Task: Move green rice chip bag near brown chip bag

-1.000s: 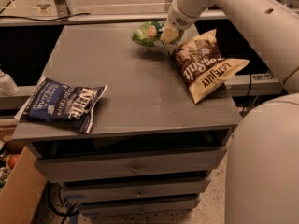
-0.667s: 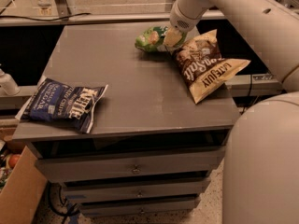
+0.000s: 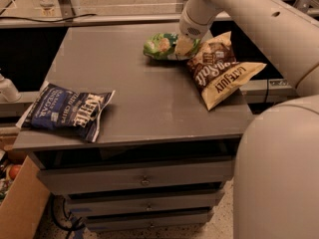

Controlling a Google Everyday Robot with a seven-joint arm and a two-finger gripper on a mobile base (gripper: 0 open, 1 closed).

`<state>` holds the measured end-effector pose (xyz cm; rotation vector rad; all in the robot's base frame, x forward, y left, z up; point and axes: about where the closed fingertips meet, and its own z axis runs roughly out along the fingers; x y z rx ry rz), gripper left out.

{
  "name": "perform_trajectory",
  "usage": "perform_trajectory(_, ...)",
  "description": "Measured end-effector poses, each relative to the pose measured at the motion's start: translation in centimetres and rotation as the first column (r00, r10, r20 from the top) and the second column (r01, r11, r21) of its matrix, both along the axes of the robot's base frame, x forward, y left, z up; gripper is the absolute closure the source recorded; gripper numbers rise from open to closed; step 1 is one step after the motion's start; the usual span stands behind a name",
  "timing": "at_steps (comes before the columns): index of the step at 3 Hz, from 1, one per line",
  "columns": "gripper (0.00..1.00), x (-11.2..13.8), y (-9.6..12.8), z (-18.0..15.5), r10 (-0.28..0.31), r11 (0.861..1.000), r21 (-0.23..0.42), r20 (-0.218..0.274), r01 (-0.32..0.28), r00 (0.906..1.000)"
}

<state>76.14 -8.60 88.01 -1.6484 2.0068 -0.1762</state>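
Observation:
The green rice chip bag lies on the grey table top near its far right part, just left of the brown chip bag, almost touching its upper corner. The brown and cream bag lies flat at the table's right edge, one corner hanging over. My gripper comes down from the white arm at upper right and sits on the green bag's right end, between the two bags.
A dark blue Kettle chip bag lies at the table's front left corner, partly over the edge. Drawers sit below the top. A cardboard box stands on the floor at lower left. My white base fills the lower right.
The green bag and my gripper have shifted slightly toward the camera, staying beside the brown bag. The brown and blue bags have not moved.

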Motion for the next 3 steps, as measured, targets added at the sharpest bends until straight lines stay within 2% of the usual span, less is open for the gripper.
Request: perform_trajectory(3, 0.13, 0.13, 0.42, -0.83, 0.019, 0.999, -0.025, 0.001, -0.019, 0.9998)
